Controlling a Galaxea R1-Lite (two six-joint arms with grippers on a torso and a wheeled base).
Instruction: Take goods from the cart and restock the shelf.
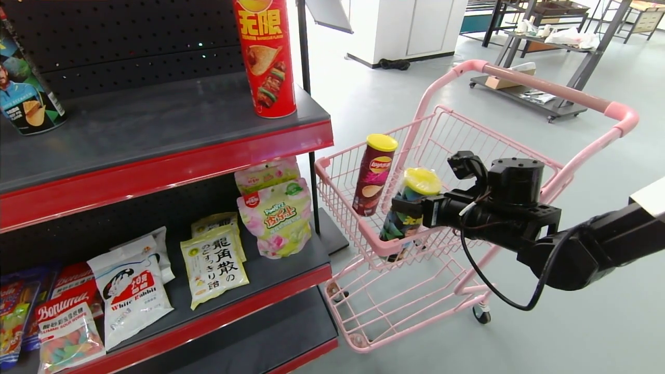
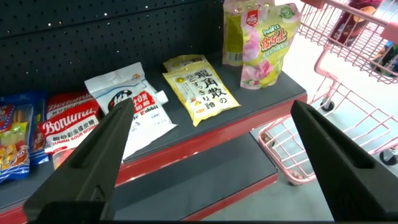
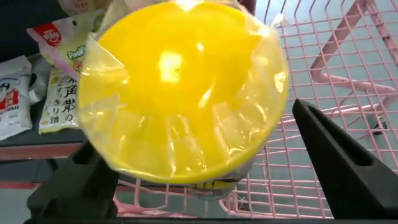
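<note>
Right pincer is open around the yellow-lidded can just inside the cart's near rim; left pincer gapes wide beside the snack shelf; lifting carelessly could catch that rim or knock the maroon can over.

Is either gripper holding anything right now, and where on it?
No, the right gripper is still open around the chip can's upper body, just below the yellow lid. The left gripper is open, empty.
</note>
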